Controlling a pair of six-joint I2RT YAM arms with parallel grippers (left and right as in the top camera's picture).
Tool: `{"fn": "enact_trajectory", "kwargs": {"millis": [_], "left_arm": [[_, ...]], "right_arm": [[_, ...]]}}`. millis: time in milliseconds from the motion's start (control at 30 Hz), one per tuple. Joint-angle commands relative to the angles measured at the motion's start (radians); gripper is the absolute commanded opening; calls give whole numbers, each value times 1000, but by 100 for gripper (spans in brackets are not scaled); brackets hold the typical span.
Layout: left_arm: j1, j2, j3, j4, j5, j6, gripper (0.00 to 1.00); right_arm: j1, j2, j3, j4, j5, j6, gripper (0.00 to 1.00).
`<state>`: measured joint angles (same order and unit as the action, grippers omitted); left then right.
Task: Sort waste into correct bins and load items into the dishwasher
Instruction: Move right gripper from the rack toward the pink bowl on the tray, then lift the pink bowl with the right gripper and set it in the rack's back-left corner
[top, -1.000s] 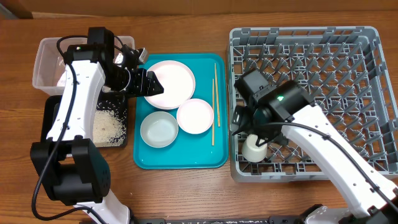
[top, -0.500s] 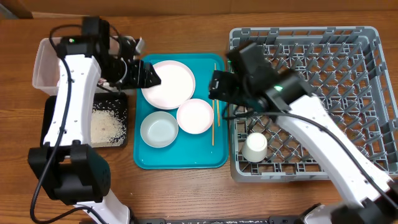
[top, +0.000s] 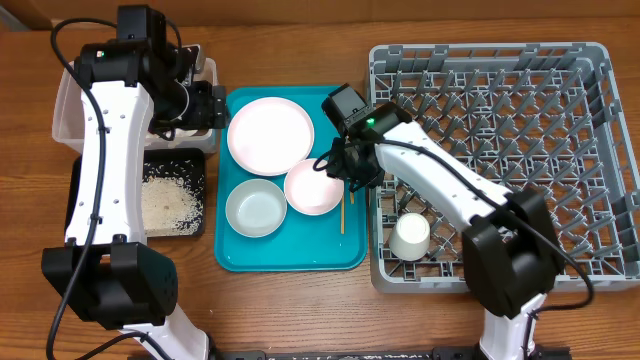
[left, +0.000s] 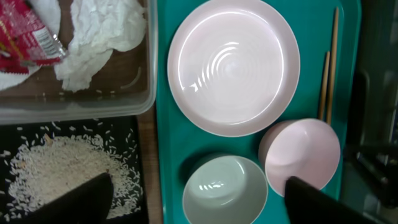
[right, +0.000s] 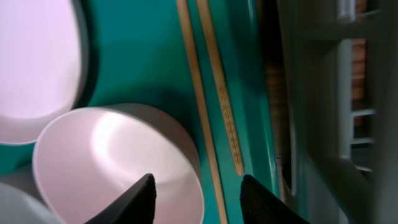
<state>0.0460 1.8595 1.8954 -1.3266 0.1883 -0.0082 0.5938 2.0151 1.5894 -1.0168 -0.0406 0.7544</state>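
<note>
From overhead, the grey dish rack (top: 520, 100) is seen at the right, with the small white cup (top: 410, 235) set among the pegs in its near left corner. The teal tray (top: 290, 262) lies in the middle. On it the round plate (top: 270, 135) is placed at the far side. The greenish-lit bowl (top: 255, 207) and the pinkish-lit bowl (top: 313, 187) are nearer, and the chopsticks (top: 342, 215) are laid along its right edge. At the far left the clear tub (top: 68, 100) is found, and nearer than it the black tray (top: 195, 225), strewn with rice grains (top: 165, 200). The left gripper (top: 212, 105) is held over the tub's right edge. The right gripper (top: 348, 172) is held over the chopsticks, just beside the pinkish-lit bowl.

In the left wrist view, crumpled napkins (left: 93, 31) and the red-and-white wrapper (left: 25, 37) are shown inside the tub. The left fingers (left: 74, 202) are spread wide, and nothing is held.

In the right wrist view, the right fingers (right: 134, 199) are parted but closing. The two chopsticks are seen between them, untouched on the tray.
</note>
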Motion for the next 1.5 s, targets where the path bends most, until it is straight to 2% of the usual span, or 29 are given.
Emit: {"fn": "enact_trajectory", "kwargs": {"millis": [0,100,233,367,400,467,767,1067,1267,1467], "left_arm": [[0,5,18,2,-39,-26,100],[0,5,18,2,-39,-26,100],[0,5,18,3,-39,-26,100],[0,5,18,2,-39,-26,100],[-1,5,18,2,-39,-26,100],[-1,5,18,2,-39,-26,100],[-1,5,18,2,-39,-26,100],[0,5,18,2,-39,-26,100],[-1,5,18,3,-39,-26,100],[-1,5,18,3,-39,-26,100]], "right_arm": [[8,45,14,11,1,4,41],[23,71,14,33,1,5,33],[38,77,7,63,5,4,30],[39,77,-16,75,29,5,21],[39,77,-21,74,31,5,17],[39,78,-25,73,35,6,4],[25,45,-6,16,63,8,4],[20,-166,26,-90,189,-3,4],[20,-322,27,-101,296,-34,4],[20,-422,28,-108,509,-48,4]]}}
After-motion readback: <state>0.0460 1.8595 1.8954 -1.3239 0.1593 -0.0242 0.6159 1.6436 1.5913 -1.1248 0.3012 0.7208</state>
